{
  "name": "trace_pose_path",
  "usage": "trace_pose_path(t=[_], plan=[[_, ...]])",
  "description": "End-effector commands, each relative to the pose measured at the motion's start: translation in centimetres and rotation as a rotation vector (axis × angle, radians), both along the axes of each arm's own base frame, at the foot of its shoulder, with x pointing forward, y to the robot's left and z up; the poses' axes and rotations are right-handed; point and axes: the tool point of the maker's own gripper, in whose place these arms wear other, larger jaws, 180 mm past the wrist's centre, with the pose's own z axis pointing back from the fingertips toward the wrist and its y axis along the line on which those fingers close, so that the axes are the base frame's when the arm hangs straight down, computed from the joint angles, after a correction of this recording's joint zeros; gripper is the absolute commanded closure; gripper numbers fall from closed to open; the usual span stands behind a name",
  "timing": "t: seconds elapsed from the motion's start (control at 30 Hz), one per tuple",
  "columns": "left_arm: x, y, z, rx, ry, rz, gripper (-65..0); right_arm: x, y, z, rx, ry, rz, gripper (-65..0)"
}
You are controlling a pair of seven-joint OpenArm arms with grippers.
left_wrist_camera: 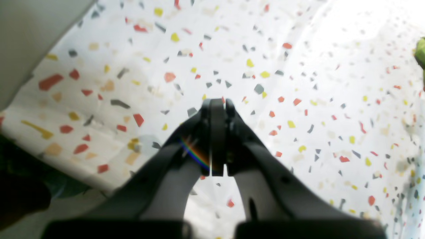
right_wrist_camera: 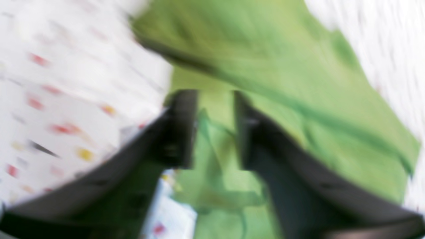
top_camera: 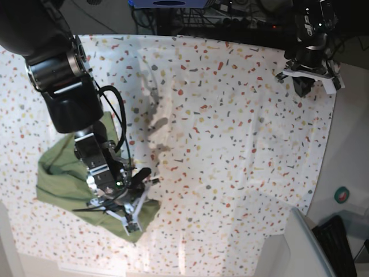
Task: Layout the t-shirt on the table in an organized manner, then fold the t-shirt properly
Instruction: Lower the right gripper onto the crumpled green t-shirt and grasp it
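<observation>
The t-shirt lies bunched in a green heap near the table's front-left corner in the base view, with the right arm bent down over it and the right gripper low above the cloth, its jaws parted with green fabric showing in the gap between them. The left gripper hangs over bare speckled cloth at the far right corner, jaws pressed together on nothing. Only the right wrist view shows the parted jaws, but it is badly blurred, so whether a fold is pinched cannot be told, and the arm hides part of the shirt from the base camera.
</observation>
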Motion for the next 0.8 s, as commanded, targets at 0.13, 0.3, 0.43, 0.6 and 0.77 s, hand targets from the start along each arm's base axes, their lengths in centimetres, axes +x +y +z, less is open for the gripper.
trace_pose_path(t=[0.13,0.3,0.43,0.6,0.77], plan=[[0.4,0.9,1.1,0.033,-0.028,-0.001,0.0,2.4,2.5,1.0,0.036,-0.122,0.057,-53.9],[0.3,1.0,1.1,0.034,-0.026,0.001,0.0,1.9,2.5,-0.3,0.044,-0.131,0.061,-46.7],[0.3,0.8,1.0,0.024,-0.028,0.002,0.0,2.3,1.7,0.2,0.036,-0.147,0.053,-21.6],[0.2,0.5,0.8,0.015,-0.026,0.004,-2.3,1.4,-0.7,-0.1,-0.007,-0.097,0.024,0.0],[0.3,0.5,0.9,0.016,-0.028,0.002,-11.2,0.9,-2.6,-0.5,-0.032,-0.095,0.01,0.0]])
